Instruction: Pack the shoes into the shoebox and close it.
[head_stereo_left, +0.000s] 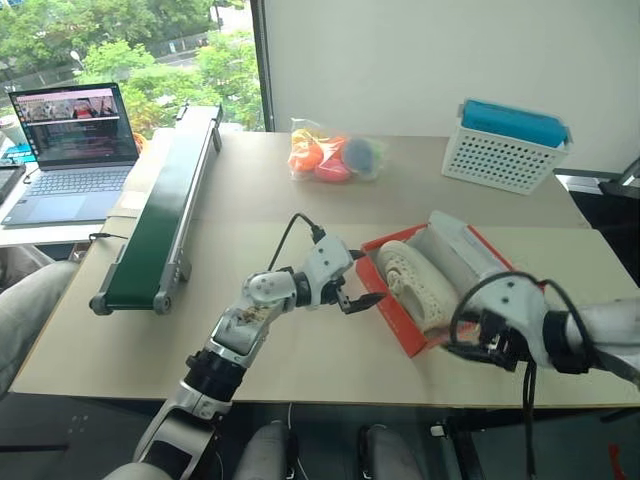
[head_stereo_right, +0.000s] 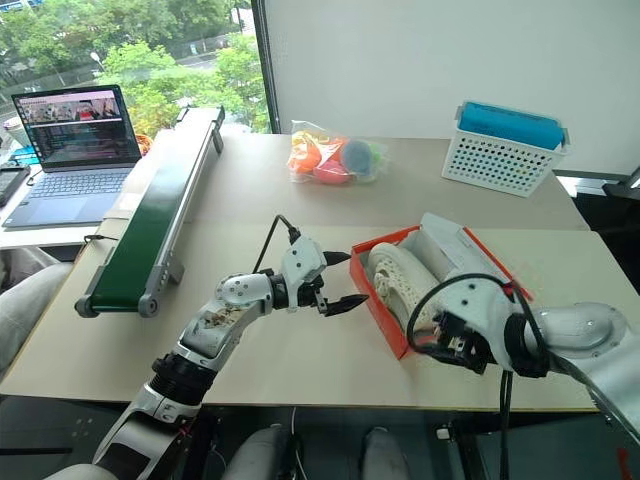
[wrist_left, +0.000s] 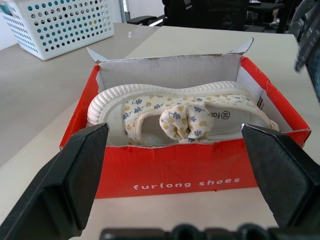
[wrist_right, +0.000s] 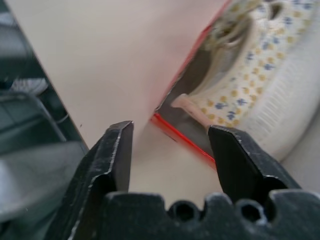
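The orange-red shoebox (head_stereo_left: 388, 305) lies open on the table, right of centre, its lid (head_stereo_left: 465, 245) folded back on the far side. The cream shoes (head_stereo_left: 415, 280) lie inside it; in the left wrist view one shoe (wrist_left: 175, 117) shows a floral lining above the box's red wall (wrist_left: 175, 170). My left gripper (head_stereo_left: 362, 277) hovers open just left of the box and points at its side, with nothing between the fingers. My right gripper (head_stereo_left: 478, 348) is at the box's near right corner, open (wrist_right: 170, 131) over the red edge and empty.
A green conveyor belt (head_stereo_left: 160, 210) runs along the left of the table, with a laptop (head_stereo_left: 75, 150) beyond it. A bag of colourful items (head_stereo_left: 330, 155) sits at the back centre. A white perforated basket with a blue top (head_stereo_left: 505, 145) stands back right. The table's near edge is close below the box.
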